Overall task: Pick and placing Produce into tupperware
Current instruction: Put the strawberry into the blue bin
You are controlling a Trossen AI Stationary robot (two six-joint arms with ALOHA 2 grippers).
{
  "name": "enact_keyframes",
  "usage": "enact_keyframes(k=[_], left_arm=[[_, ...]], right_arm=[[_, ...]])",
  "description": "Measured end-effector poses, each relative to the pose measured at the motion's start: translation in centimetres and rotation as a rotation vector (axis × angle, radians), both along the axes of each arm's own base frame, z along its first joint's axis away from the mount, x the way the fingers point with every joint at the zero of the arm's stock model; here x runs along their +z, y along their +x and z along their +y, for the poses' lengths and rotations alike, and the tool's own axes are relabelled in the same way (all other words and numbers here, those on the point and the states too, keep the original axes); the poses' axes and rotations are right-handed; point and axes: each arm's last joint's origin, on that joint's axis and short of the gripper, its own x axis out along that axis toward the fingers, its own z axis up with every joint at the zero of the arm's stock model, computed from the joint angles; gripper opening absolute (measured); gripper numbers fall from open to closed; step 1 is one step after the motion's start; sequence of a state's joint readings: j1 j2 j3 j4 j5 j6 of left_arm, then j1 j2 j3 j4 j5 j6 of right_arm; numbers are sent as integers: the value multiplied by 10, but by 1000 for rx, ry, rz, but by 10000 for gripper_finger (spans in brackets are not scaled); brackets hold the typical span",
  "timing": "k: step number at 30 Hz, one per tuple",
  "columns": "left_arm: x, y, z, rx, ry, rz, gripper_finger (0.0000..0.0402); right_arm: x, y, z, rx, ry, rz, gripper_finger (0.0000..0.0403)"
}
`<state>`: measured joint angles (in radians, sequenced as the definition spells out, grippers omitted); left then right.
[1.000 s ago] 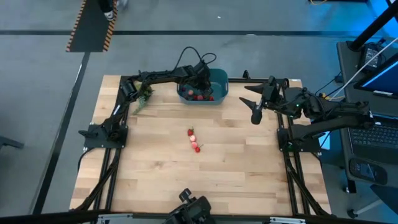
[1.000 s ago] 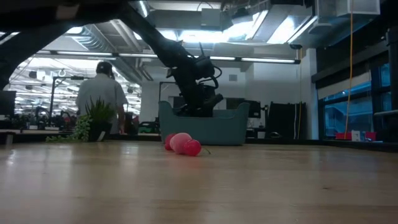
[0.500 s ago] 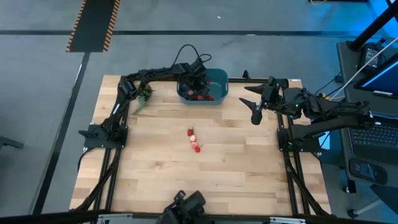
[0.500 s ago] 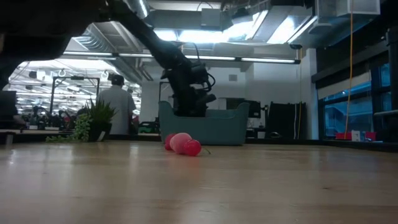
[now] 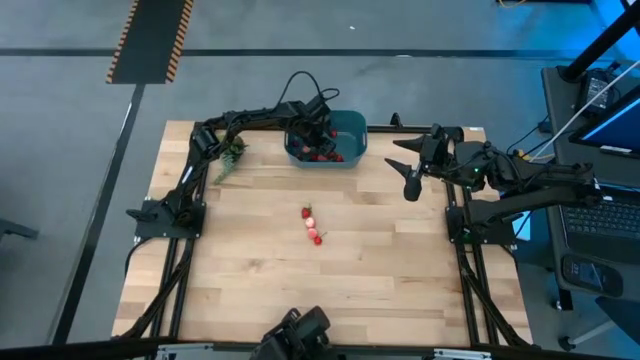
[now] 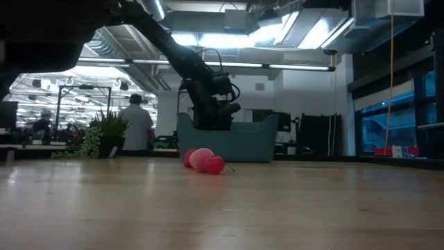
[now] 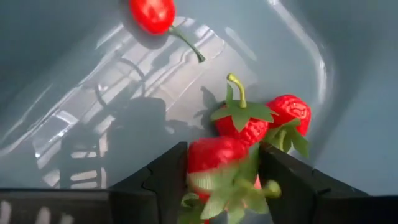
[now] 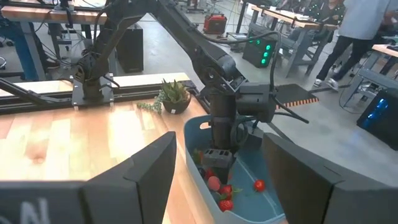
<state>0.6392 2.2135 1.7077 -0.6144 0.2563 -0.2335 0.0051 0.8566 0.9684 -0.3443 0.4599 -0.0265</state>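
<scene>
Reaching down into the teal-blue tupperware tub [image 5: 348, 131], the left gripper [image 5: 312, 138] hangs over the left part of the tub at the far edge of the wooden table [image 5: 250, 270]. In the left wrist view its two dark fingers [image 7: 163, 177] stand apart, and a red strawberry [image 7: 216, 163] with a green top sits in the gap between them. Whether the fingers press on this strawberry or have let go of it I cannot tell, because its sides are very near to both fingers. Just beside it, two more strawberries [image 7: 244, 121] lie together on the floor of the tub, and a small red piece with a thin stem [image 7: 152, 14] lies apart from them, further across the floor.

Outside the tub, a short row of small produce [image 5: 313, 227] rests near the middle of the table; the low view shows them as a small red and pink group [image 6: 202, 160] in front of the tub. A green leafy plant [image 5: 230, 155] stands at the far left of the table, near the base of the left arm.

The right gripper [image 5: 411, 186] waits above the right side of the table with its fingers spread wide and nothing between them. A person [image 6: 137, 126] stands in the room behind the table.
</scene>
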Motion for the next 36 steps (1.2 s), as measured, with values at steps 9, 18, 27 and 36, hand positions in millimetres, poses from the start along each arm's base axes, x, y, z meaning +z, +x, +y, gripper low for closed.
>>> enact_keyframes(k=[9,18,27,36], left_arm=[[7,0,-3,-28,20,-9,207],[85,-13,-24,-160,175,-109,207],[163,-61,-79,-390,316,4,207],[192,-118,-117,-454,244,114,194]], right_arm=[[-2,0,0,-4,16,13,241],[-2,0,0,-5,19,11,241],[-2,0,0,-25,97,-26,241],[-15,41,6,192,172,-16,241]])
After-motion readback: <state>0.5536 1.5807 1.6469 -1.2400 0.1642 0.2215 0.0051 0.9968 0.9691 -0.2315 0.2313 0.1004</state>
